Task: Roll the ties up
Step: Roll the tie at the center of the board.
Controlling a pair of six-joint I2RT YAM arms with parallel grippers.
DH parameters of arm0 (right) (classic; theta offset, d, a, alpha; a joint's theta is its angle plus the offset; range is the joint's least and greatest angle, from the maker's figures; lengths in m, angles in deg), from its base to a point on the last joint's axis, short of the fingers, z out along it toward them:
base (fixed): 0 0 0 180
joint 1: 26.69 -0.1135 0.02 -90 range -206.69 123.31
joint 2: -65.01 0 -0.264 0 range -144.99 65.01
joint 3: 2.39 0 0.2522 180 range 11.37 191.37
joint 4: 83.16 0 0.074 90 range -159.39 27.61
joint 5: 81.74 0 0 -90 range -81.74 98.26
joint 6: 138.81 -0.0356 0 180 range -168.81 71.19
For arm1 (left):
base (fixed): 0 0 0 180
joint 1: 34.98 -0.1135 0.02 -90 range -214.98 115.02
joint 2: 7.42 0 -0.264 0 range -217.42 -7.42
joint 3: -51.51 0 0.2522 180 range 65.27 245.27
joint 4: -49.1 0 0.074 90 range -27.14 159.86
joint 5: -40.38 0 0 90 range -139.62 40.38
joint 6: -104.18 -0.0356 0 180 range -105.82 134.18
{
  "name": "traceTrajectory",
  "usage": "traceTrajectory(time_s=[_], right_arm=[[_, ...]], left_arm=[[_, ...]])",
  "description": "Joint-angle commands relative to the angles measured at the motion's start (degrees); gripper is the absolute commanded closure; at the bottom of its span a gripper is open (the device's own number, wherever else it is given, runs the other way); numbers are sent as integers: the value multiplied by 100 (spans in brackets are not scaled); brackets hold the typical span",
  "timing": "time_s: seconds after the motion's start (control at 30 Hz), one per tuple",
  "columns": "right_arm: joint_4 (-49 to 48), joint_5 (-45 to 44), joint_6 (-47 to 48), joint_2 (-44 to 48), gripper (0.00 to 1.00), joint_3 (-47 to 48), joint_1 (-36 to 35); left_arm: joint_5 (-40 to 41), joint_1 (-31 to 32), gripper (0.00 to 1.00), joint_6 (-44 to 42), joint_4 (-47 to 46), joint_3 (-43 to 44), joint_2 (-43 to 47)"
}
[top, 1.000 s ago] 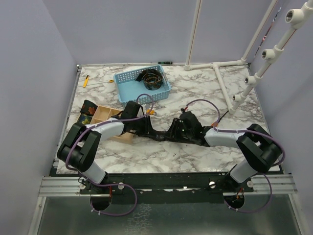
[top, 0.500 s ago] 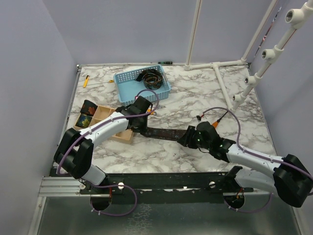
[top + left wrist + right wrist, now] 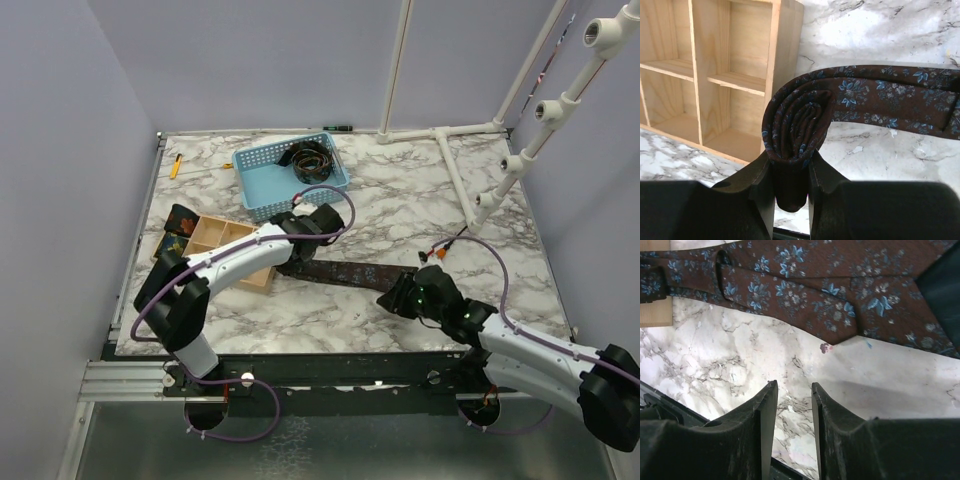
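Evidently the rolling of one tie is under way. At the left stands a wooden divider box [image 3: 212, 238], and just beside its corner the left gripper [image 3: 791, 169] is clenched on the started coil [image 3: 799, 122] of a brown tie [image 3: 345, 272] patterned with small blue flowers. A few turns are wound and pinched between the jaws. From the coil the unrolled strip runs rightward along the marble table [image 3: 420, 200] to its wide pointed end. The right gripper [image 3: 792, 390] hovers just short of that tip, its jaws narrowly parted with nothing between them. The wrist view shows it touching no fabric. Farther back, a blue basket [image 3: 262, 170] holds a finished roll [image 3: 312, 160]. The next move seems to call for turning the coil along the strip toward the right. The loose end would need to be kept straight and taut, so that the turns stack evenly and do not slip sideways.
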Motion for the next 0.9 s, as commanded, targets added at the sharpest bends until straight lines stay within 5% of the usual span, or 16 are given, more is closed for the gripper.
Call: traceTrajectory(time_s=[0.0,0.47,0.87], right_arm=[[156,-126,-219,253,63,-227,5],[669,-35,-280,997,65,-555,5],[852,4,-272,1732,66,-808,1]], left_arm=[[1176,360,100,547,778,512,-611],[2868,1131,100,1895,2842,2570,-3121],[2970,1197,100,1748,2916,3343,-4282]])
